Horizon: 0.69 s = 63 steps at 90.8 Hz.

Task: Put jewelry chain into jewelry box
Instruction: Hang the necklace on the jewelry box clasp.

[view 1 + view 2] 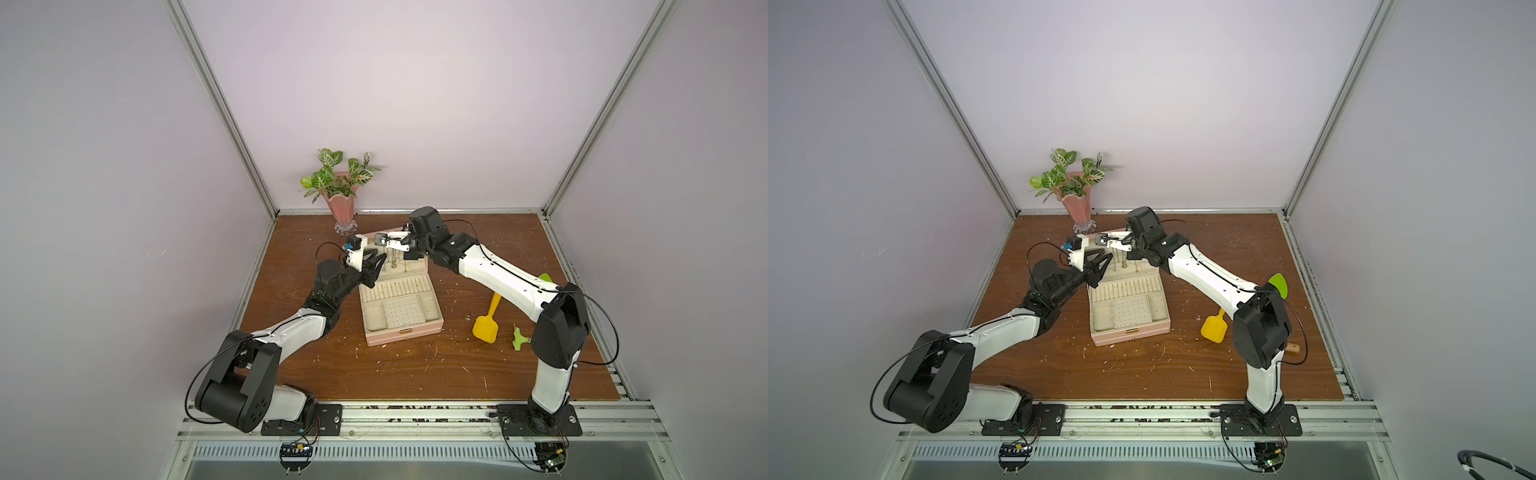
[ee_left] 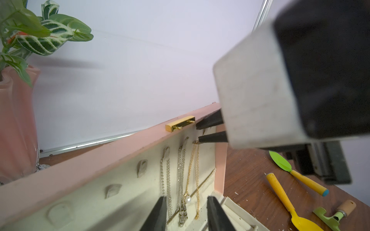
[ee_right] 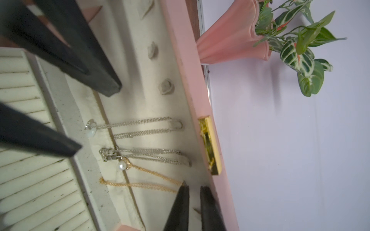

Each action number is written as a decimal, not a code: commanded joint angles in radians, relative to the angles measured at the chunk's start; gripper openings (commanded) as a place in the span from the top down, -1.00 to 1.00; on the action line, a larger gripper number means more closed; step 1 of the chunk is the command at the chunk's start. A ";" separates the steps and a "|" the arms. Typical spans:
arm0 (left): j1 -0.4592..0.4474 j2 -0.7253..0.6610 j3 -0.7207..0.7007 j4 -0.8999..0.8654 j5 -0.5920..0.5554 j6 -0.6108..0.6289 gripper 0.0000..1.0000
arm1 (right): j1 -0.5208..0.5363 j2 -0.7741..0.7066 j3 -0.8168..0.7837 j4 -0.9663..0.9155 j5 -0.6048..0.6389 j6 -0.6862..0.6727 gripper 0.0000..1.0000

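Vase [image 1: 340, 205] back left on table [image 1: 415, 374]. Left gripper [image 2: 186, 197] released: jaws well apart, nothing in them, hovering in front of the lid lining by the chains' lower ends. Box [image 1: 399, 334] centre, open, lid [image 2: 100, 160] upright, gold clasp [image 2: 180, 124] on its top edge. Chain [image 3: 152, 176] is in the box: it hangs down the lid lining, bead [image 3: 121, 165] at the lower end, just beside two silver chains [image 3: 144, 122], on the right gripper's side. Right gripper [image 3: 194, 187] at the chain's top, jaws a crack apart, not clamped; one fingertip touches the chain. Can't tell if a hook carries it. Spatula [image 1: 487, 324] and green tool [image 1: 517, 338] right of box.
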 commanded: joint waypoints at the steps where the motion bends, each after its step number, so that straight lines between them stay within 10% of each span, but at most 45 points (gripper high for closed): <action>1: 0.013 -0.015 -0.002 0.020 0.018 -0.001 0.25 | -0.002 -0.003 0.061 0.026 0.035 0.018 0.72; 37: 0.013 -0.068 -0.014 -0.010 0.069 0.040 0.16 | -0.003 -0.115 0.012 0.017 -0.147 0.108 0.56; 63: 0.005 -0.133 -0.046 -0.057 0.104 0.081 0.05 | -0.032 -0.208 -0.108 0.097 -0.195 0.094 -0.04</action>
